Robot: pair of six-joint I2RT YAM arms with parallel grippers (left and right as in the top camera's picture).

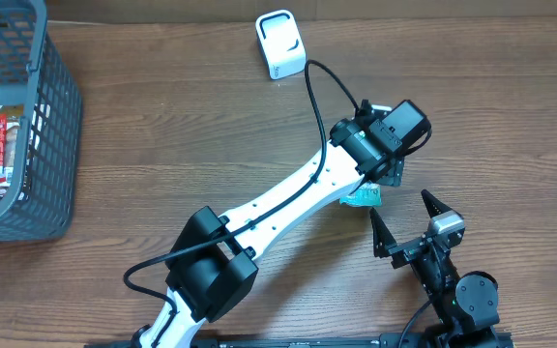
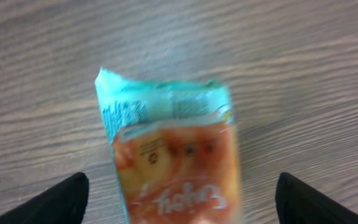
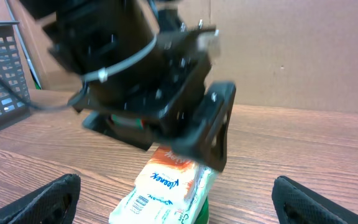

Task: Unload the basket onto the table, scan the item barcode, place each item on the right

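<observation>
The item is a soft tissue pack [image 2: 173, 155], orange with teal ends, lying flat on the wooden table. It also shows in the overhead view as a teal corner [image 1: 362, 196] under the left arm's wrist, and the pack [image 3: 166, 186] shows white and orange from the right wrist. My left gripper [image 2: 180, 186] hangs right over it, open, a black finger [image 2: 64, 199] on each side with bare table between finger and pack. My right gripper [image 1: 401, 215] stands open just in front of the pack, facing it, nothing in it. A white barcode scanner [image 1: 280, 43] sits at the table's far edge.
A grey mesh basket [image 1: 51, 116] with several packaged goods stands at the far left. The left arm [image 1: 278, 198] stretches diagonally across the table's middle, its black cable looping toward the scanner. A cardboard wall [image 3: 291, 50] backs the table.
</observation>
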